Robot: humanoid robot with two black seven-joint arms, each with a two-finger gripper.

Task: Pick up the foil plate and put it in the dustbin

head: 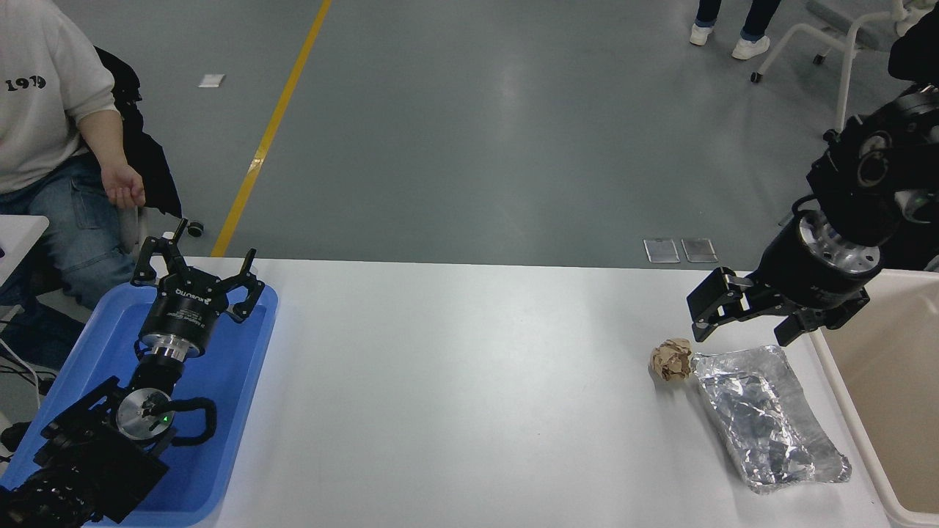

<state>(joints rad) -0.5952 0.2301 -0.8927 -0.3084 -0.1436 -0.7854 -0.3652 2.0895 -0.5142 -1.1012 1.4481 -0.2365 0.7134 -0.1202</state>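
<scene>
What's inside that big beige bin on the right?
The large beige plastic bin shows only bare cream wall and floor in its visible part. Most of it runs off the picture's edge, so the rest is unseen. The crinkled silver foil plate lies outside.

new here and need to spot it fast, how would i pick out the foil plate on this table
Look at the table's right end, beside the big beige dustbin. The foil plate lies flat there, below the open right gripper. It is long, crinkled and shiny silver, unlike the small brown paper ball at its far corner.
</scene>
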